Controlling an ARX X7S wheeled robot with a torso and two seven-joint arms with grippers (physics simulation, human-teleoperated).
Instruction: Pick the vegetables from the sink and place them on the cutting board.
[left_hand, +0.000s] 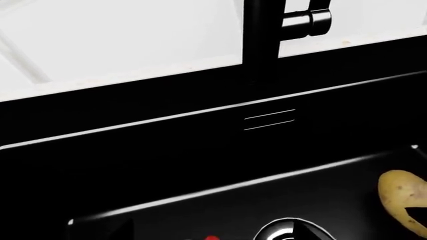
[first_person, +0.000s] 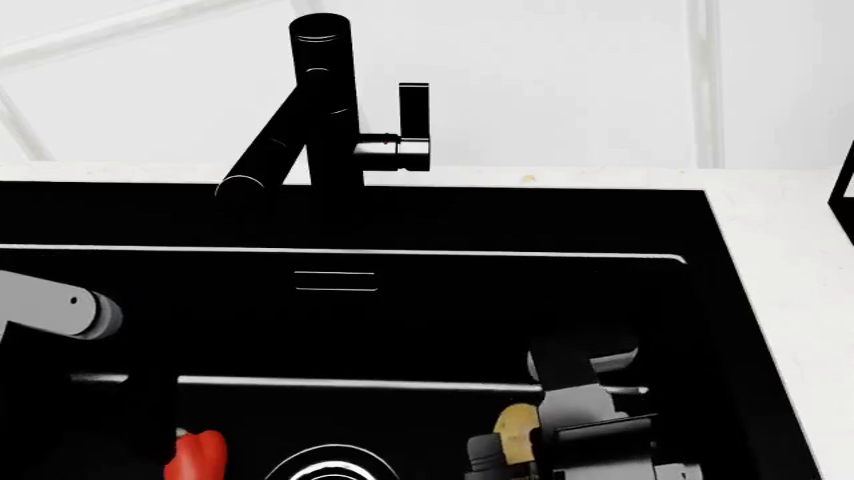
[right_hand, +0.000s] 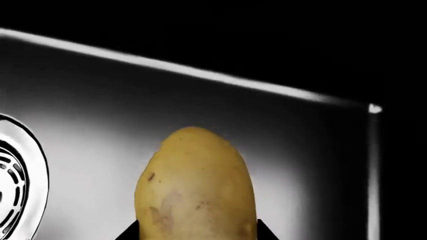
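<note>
Potato (right_hand: 195, 187) sits between my right gripper (right_hand: 193, 235) fingertips, closure unclear; rigid, smooth, hefty: grip its midsection.

Your left arm (first_person: 54, 305) shows at the left edge of the head view as a smooth light-grey cylinder with a rounded end cap and a thin seam ring near the tip. Your right arm (first_person: 581, 385), at the lower centre-right, is a pale grey boxy link with a short crossbar on top, running down into a dark charcoal housing with lighter edge lines. You can see no cables, screws or markings on either.
</note>
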